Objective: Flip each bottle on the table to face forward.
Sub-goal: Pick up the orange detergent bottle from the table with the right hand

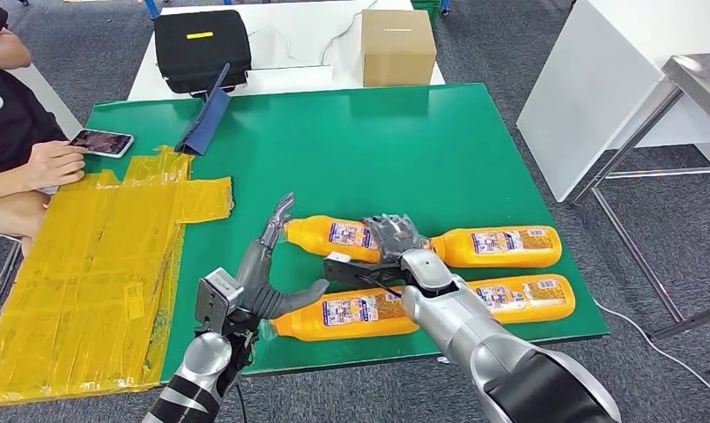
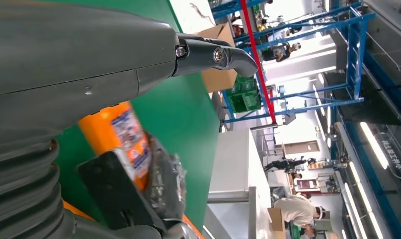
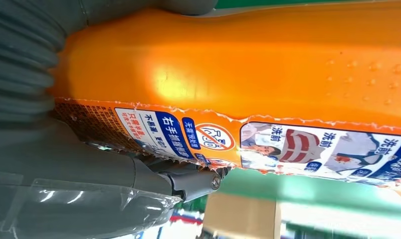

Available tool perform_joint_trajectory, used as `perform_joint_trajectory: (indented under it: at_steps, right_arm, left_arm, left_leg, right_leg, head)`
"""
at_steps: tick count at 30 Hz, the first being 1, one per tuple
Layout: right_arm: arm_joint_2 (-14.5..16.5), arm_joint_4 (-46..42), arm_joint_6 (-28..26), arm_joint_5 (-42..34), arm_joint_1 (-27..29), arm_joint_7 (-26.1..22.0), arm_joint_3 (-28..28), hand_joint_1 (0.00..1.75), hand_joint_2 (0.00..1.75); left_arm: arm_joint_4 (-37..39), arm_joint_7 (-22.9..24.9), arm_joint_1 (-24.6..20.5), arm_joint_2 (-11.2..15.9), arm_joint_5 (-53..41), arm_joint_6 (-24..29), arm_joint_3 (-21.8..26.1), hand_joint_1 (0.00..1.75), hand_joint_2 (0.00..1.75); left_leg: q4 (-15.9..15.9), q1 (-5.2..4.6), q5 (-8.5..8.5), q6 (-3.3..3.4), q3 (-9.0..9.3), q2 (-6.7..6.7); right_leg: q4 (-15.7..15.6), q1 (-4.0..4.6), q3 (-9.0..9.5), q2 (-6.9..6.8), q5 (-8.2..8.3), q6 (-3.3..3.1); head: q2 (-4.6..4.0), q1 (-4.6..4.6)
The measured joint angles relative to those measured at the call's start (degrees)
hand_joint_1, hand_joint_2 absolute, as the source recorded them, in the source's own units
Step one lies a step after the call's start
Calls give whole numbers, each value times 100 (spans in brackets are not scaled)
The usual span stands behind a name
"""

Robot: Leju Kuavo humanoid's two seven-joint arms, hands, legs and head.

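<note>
You've got a green table [image 1: 404, 132] with a big patch of yellow taped sheeting [image 1: 96, 273] over its left side, grey carpet underneath, and a white table [image 1: 290, 53] butted up behind it. On that white one sit a black case [image 1: 200, 46] and a cardboard box [image 1: 397, 46]. A folded blue thing [image 1: 207, 115] stands at the green table's far edge. A person at the left rests a hand [image 1: 52, 163] next to a phone [image 1: 101, 142]. The left wrist view looks out at blue racking, a red post and a few people further back.

Four orange bottles lie on their sides near your edge of the table. The far-left bottle [image 1: 334, 236] is the one your right hand [image 1: 395, 238] wraps around at its wider end, fingers over the top. Just right of it is the far-right bottle [image 1: 501, 247]. In front are the near-left bottle [image 1: 351, 315] and the near-right bottle [image 1: 523, 295].

Your left hand [image 1: 277, 264] is spread wide, holding nothing, its thumb in the air well above the near-left bottle.

The labels are blue and white. Up close in the right wrist view the one in your grip shows Chinese text, 右手 and 洗前 / 洗后 among it, plus a red no-go circle icon. I can't make out a brand.
</note>
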Motion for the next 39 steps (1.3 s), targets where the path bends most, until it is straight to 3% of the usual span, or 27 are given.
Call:
perform_joint_trajectory:
  at_steps: [5,7,13,25,28,33,36,39]
  right_arm:
    - [-2,-351,-1399,-620,195,-813,-448,175,175]
    - [-4,-681,-1691,-952,314,-1205,-726,175,175]
    - [1,-1896,-1814,-1668,787,-1887,-1444,175,175]
    - [8,-2887,-1739,-2124,1190,-2087,-1793,175,175]
    - [37,-3185,-1126,-3176,1367,-2306,-1887,175,175]
    - [48,-3606,934,-5087,1714,-2380,-1994,175,175]
    - [46,-3582,1751,-5299,1786,-2382,-1940,175,175]
    - [49,-3368,2085,-5167,1787,-2398,-1727,175,175]
  left_arm:
    - [-21,-38,51,18,25,124,1,0,175]
    - [-49,-53,93,36,37,178,1,0,175]
    - [-158,-88,200,107,81,263,3,0,175]
    - [-257,-93,259,152,105,299,3,0,175]
    - [-286,-68,271,152,402,214,30,0,175]
    - [-319,76,220,159,1065,-73,93,0,175]
    - [-282,125,131,160,1269,-223,91,0,175]
    - [-206,164,53,151,1398,-337,74,0,175]
  left_leg:
    - [0,0,0,0,-1,0]
    - [0,0,-1,0,-2,-1]
    - [0,0,-1,0,-2,-2]
    - [0,0,0,0,-2,-1]
    - [0,0,-1,0,-2,-2]
    - [0,0,-3,-2,-3,0]
    - [0,0,-3,-3,-4,0]
    - [-1,1,-2,-3,-3,1]
  right_leg:
    - [0,0,0,0,0,0]
    - [0,0,0,0,0,0]
    - [0,0,0,-1,-1,0]
    - [0,0,0,0,-1,0]
    - [0,0,-1,-1,-1,-1]
    - [-1,0,-4,0,-2,-1]
    - [-1,1,-4,0,-1,-1]
    - [0,1,-4,0,-1,-1]
  head:
    - [0,-1]
    - [0,-1]
    - [0,-1]
    - [0,-1]
    - [0,-1]
    - [0,-1]
    - [0,-1]
    - [0,-1]
